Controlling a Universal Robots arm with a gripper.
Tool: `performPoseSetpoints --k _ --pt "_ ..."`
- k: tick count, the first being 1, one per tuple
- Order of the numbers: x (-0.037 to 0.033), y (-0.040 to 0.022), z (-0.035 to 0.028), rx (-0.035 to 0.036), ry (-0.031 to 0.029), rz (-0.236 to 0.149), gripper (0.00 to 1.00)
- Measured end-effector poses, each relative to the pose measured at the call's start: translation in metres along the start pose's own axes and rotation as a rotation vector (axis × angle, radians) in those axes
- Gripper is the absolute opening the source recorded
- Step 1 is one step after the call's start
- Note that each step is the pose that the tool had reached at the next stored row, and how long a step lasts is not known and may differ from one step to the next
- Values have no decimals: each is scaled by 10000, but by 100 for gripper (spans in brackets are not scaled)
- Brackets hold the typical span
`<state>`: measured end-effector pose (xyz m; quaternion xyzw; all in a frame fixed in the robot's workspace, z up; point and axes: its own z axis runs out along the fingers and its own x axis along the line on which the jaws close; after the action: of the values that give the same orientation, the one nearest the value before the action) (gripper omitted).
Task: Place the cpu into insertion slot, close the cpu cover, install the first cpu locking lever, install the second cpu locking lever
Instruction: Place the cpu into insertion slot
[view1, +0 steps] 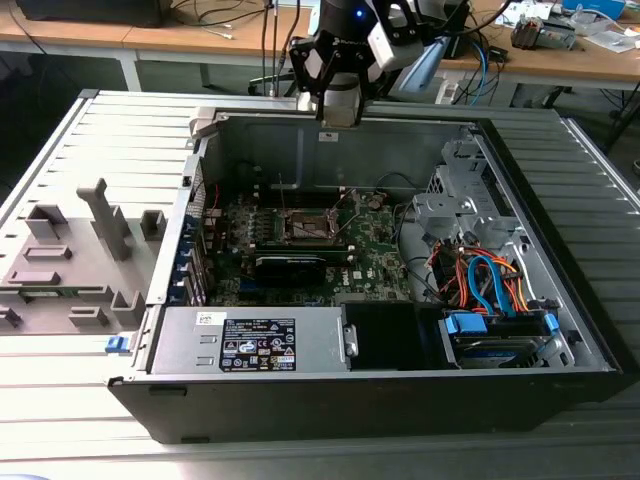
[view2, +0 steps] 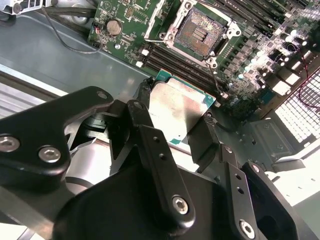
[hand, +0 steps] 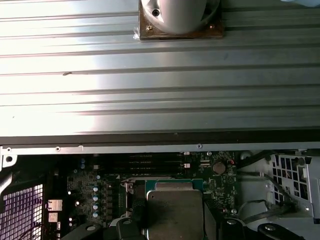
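Gripper (view2: 177, 111), black, with linked fingers: jaws pinched the cpu (view2: 184, 100), a small flat square chip with a silver-grey metal top and a green rim. One finger (view2: 144, 102) pressed one edge and the other finger pressed the opposite edge. The chip hung level and clear of the board in both wrist views, metal face toward the cameras.

Insertion slot (view2: 200, 32), a small square socket with a brownish-gold pin field: pins lay bare, nothing seated in it. In the second wrist view the chip was apart from the socket, with rows of long black memory slots (view2: 175, 60) showing between them. A round silver coin battery (view2: 114, 27) sat on the board beyond the socket's corner.

Exterior view: the open black tower case (view1: 400, 400) lay on its side on a ribbed grey metal table (view1: 100, 130). The arm (view1: 345, 50) stood over the case's far wall, at 12 o'clock. The socket sat near the middle of the green circuit board (view1: 375, 250). A grey power-supply box with a label (view1: 250, 340) sat at 7 o'clock, and a bundle of blue and orange cables (view1: 490, 280) at 4 o'clock. Grey stepped fixture blocks (view1: 70, 260) sat outside the case at 9 o'clock.

Position of the socket cover: could not tell.
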<state>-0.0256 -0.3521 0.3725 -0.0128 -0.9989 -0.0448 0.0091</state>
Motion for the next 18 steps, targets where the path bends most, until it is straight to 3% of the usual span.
performPoseSetpoints --k 18 --pt "11 -7 67 17 0 1 55"
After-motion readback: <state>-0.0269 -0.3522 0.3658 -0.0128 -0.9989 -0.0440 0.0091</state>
